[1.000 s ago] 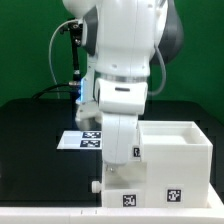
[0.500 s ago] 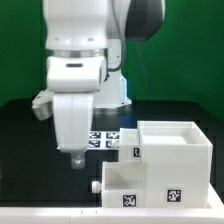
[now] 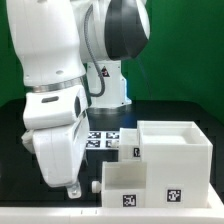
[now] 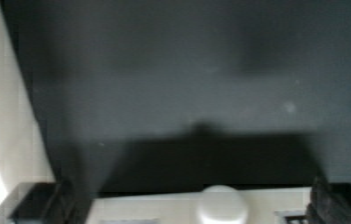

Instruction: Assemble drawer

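The casing (image 3: 180,160), a big white hollow box with square tags on its faces, stands on the black bench (image 3: 190,110). It is the landmark for everything else here. The drawer (image 3: 116,188) is against the casing's lower part, on the exterior view's left of it. Its open top faces up and a black-and-white tag shows on its near face. It touches the casing, but I cannot tell whether it reaches inside. A small white round knob (image 3: 94,186) sticks out of the drawer's side that faces away from the casing.

The gripper (image 3: 72,187) hangs low over the bench, farther from the casing than the drawer is and just beside the knob. It touches neither. In the wrist view the two dark fingers (image 4: 39,205) stand wide apart at the frame's corners — nothing is clamped between them. The rounded white knob (image 4: 220,196) shows in the gap.

The marker board (image 3: 100,140) lies flat on the bench behind the drawer, near the casing's far corner.
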You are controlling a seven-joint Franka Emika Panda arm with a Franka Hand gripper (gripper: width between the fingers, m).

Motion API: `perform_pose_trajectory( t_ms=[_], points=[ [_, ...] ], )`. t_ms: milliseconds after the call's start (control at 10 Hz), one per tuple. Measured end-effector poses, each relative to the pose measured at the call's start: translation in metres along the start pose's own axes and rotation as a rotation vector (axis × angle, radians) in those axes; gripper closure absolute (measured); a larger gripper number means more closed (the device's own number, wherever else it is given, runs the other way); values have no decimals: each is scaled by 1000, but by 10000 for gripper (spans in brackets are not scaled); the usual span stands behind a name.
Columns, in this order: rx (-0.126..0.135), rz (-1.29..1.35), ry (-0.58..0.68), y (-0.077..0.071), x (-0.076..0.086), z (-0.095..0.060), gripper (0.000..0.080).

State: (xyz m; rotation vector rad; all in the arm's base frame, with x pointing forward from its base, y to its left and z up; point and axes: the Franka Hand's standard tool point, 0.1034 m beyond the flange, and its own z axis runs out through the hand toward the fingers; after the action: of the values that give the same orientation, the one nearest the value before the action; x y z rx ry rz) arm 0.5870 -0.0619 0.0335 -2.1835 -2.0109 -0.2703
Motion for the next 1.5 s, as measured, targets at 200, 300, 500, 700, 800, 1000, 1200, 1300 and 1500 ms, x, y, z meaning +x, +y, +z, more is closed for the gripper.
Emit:
perform_pose_trajectory(
  t_ms=[200,300,500,700,800,1000,1200,1300,1500],
  points=[
    [11,22,17,-5,-7,0,151],
    [12,19,17,-5,-5,1,151],
    [15,21,23,-6,3,4,151],
    [22,50,40,-6,28,13,151],
    [26,64,43,-6,38,14,151],
    [-10,65,8,-4,42,15,151],
    [-40,51,-36,-4,43,13,151],
    [-50,46,-47,-3,43,13,151],
    [-57,16,-54,-5,38,20,151]
  ],
)
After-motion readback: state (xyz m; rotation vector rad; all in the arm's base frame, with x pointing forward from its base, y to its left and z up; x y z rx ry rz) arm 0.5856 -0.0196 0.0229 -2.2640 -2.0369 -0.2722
